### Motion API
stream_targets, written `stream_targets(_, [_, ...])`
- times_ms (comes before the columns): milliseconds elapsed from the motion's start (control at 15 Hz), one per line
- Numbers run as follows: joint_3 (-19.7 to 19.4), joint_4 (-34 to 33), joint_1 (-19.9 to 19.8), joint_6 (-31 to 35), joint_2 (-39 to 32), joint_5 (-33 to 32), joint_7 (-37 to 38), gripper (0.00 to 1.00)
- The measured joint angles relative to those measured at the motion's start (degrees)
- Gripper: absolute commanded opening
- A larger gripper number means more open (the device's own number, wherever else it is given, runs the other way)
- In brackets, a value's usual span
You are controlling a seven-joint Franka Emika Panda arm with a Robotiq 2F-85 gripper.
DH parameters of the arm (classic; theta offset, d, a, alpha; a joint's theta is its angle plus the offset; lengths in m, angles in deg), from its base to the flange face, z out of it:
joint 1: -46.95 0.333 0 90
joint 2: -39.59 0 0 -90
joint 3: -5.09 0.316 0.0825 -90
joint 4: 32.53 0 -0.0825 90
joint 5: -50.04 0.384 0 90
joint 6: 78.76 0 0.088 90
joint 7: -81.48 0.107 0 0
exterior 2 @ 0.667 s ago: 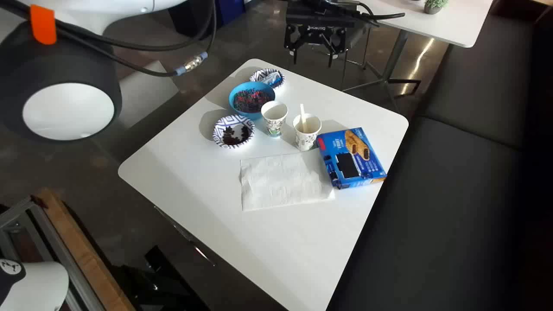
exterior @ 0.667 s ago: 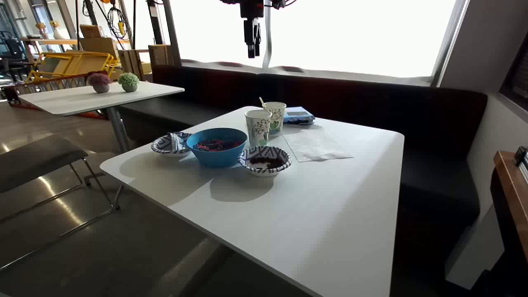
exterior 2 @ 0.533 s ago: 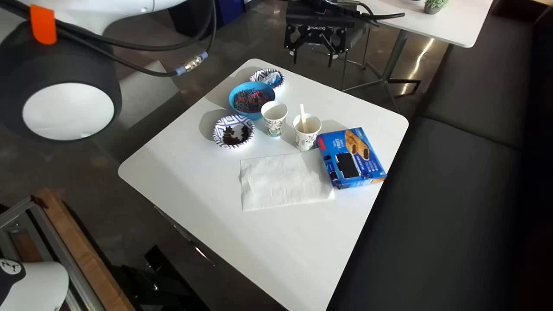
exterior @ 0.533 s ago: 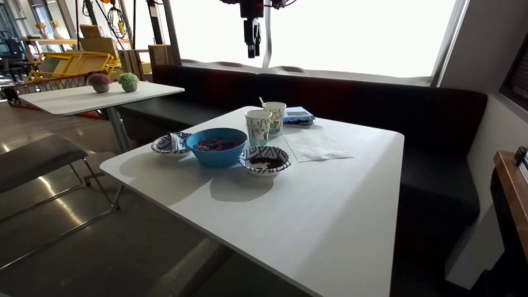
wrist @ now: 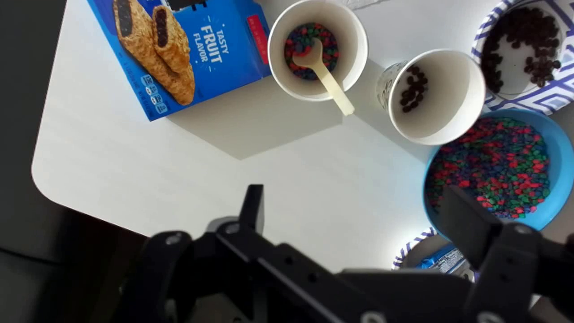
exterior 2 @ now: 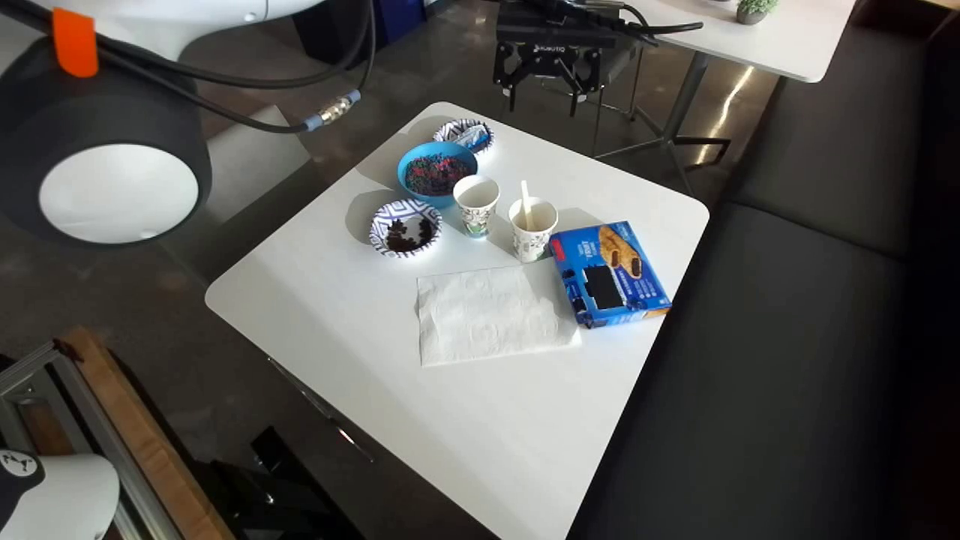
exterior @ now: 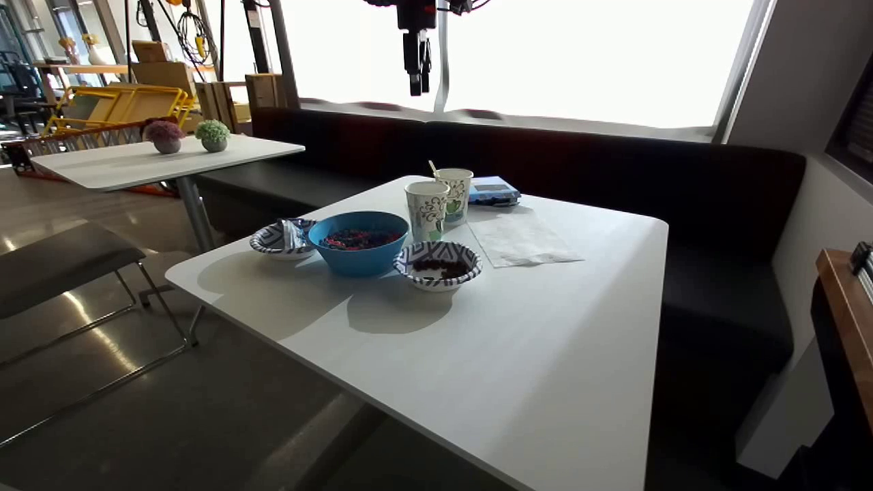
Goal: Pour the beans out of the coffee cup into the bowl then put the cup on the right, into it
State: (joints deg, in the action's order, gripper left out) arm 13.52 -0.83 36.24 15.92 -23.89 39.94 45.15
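My gripper (wrist: 354,197) is open and empty. It hangs well above the far table end in both exterior views (exterior: 419,88) (exterior 2: 544,103), touching nothing. A white patterned paper cup (wrist: 455,96) holds a few dark beans and stands upright beside the blue bowl; it shows in both exterior views (exterior: 427,217) (exterior 2: 476,219). A second paper cup (wrist: 352,51) with coloured bits and a pale spoon (wrist: 329,83) stands near it (exterior 2: 529,246). A blue-white patterned bowl (wrist: 513,67) holds dark beans (exterior 2: 384,217). The blue bowl (wrist: 558,152) holds red, green and dark bits (exterior 2: 409,161).
A blue snack box (exterior 2: 611,274) lies beside the spoon cup. A paper towel (exterior 2: 491,315) lies flat on the white table (exterior 2: 360,337). Another patterned bowl (exterior 2: 448,129) with a wrapped packet stands behind the blue bowl. A dark bench (exterior 2: 780,360) runs along one table edge.
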Motion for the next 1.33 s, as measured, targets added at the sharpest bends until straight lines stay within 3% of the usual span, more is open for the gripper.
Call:
stream_targets(600, [0.0, 0.0, 0.1, 0.1, 0.0, -0.3, -0.6, 1.00])
stream_targets(1200, [2.5, 2.7, 3.8, 5.7, -0.3, -1.1, -21.2, 1.00])
stream_targets(1333, [2.8, 4.3, 3.6, 5.0, -0.1, -1.1, -22.8, 1.00])
